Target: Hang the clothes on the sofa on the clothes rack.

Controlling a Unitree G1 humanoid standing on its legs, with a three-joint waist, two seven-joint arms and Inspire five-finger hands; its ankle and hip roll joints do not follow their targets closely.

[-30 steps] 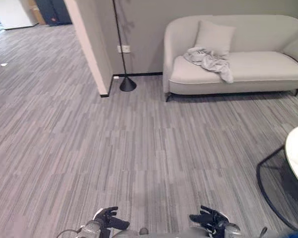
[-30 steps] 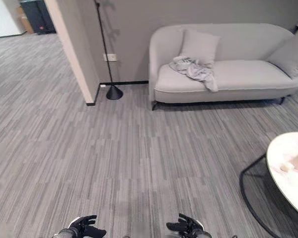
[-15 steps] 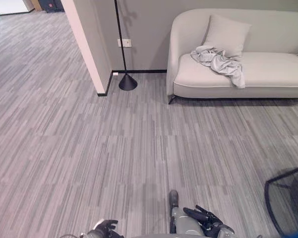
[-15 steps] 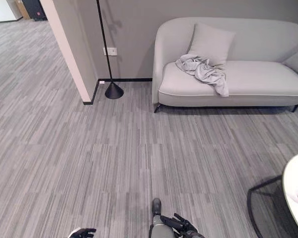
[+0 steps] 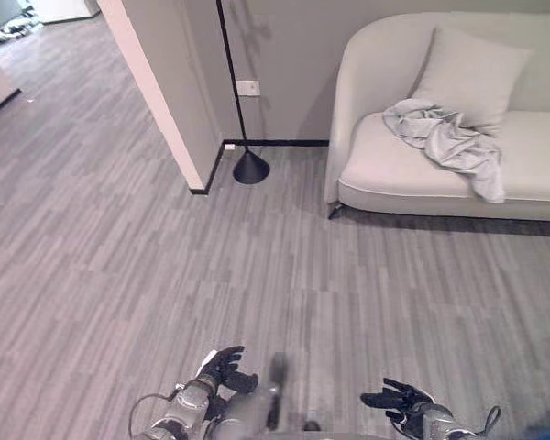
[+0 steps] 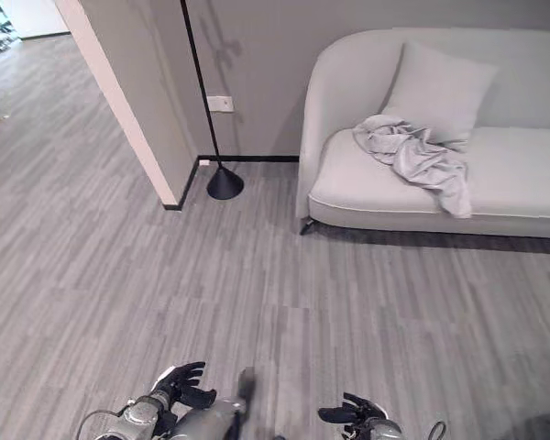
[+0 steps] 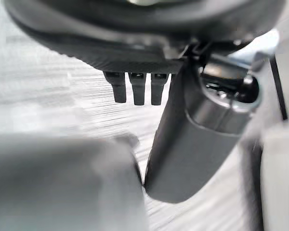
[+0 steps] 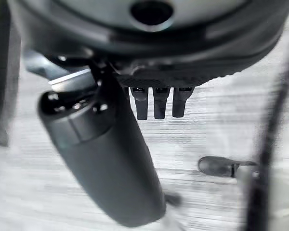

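Observation:
A crumpled light grey garment (image 5: 449,140) lies on the seat of a pale sofa (image 5: 412,179) at the far right, one end hanging over the seat's front edge, a cushion (image 5: 469,73) behind it. My left hand (image 5: 222,369) shows low at the bottom, left of centre, fingers relaxed and holding nothing. My right hand (image 5: 394,401) is low at the bottom right, fingers spread and empty. In the wrist views the left hand's fingers (image 7: 136,88) and the right hand's fingers (image 8: 157,102) hang straight above the floor. Both hands are far from the garment.
A black floor lamp stands with its cone base (image 5: 251,168) beside the sofa's left end. A wall corner (image 5: 165,110) juts out left of it, with a passage beyond. Grey striped floor (image 5: 165,266) stretches between me and the sofa.
The camera has moved: the sofa and garment now sit closer and further right. The round table at the right edge has left the picture. Both hands stay low and empty.

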